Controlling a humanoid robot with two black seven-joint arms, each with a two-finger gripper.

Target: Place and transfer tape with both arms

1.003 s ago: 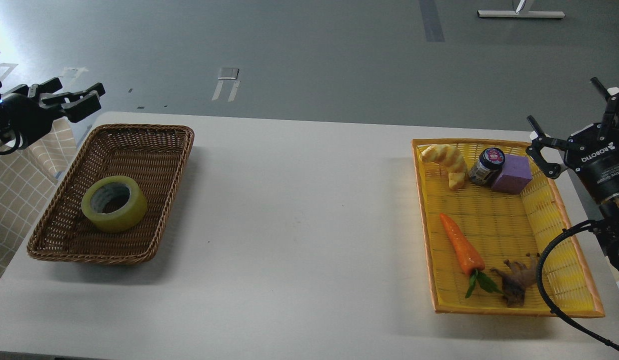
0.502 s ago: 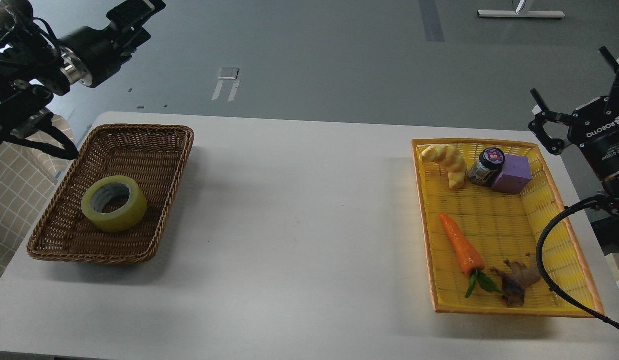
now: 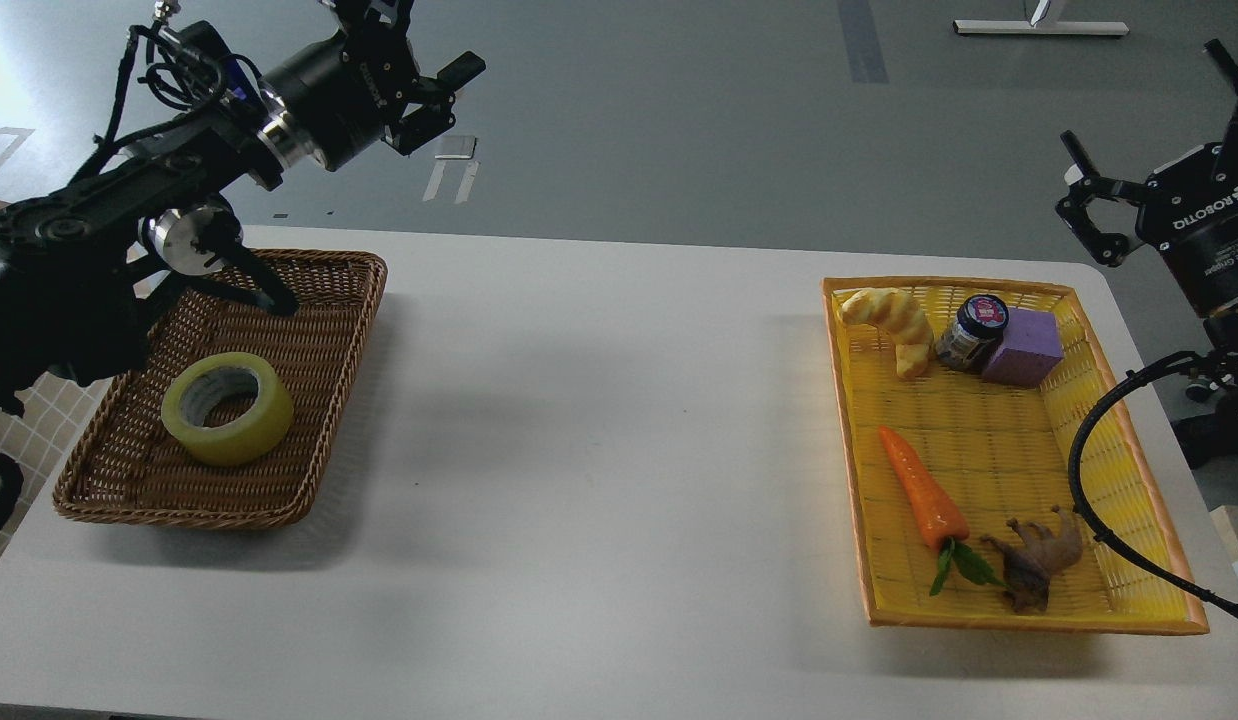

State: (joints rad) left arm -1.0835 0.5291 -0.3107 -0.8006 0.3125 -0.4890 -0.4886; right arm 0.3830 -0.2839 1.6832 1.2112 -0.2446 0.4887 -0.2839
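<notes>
The tape (image 3: pixel 227 408), a yellowish roll with a grey-white core, lies flat in the brown wicker basket (image 3: pixel 329 330) at the table's left. My left arm reaches over the basket's back left corner. Its gripper (image 3: pixel 441 95) hangs high beyond the table's far edge, well above and right of the tape, with fingers spread and nothing in them. My right gripper (image 3: pixel 1129 150) is at the far right, off the table's right back corner, with fingers spread and empty.
A yellow basket (image 3: pixel 1129 470) at the right holds a bread piece (image 3: pixel 894 320), a small dark jar (image 3: pixel 974 333), a purple block (image 3: pixel 1024 347), a carrot (image 3: pixel 921 490) and a toy animal (image 3: pixel 1034 560). A black cable (image 3: pixel 1079 480) loops over its right side.
My left arm has swung up and to the right, from beside the wicker basket to above its far edge. My right gripper has risen a little. The tape has not moved.
</notes>
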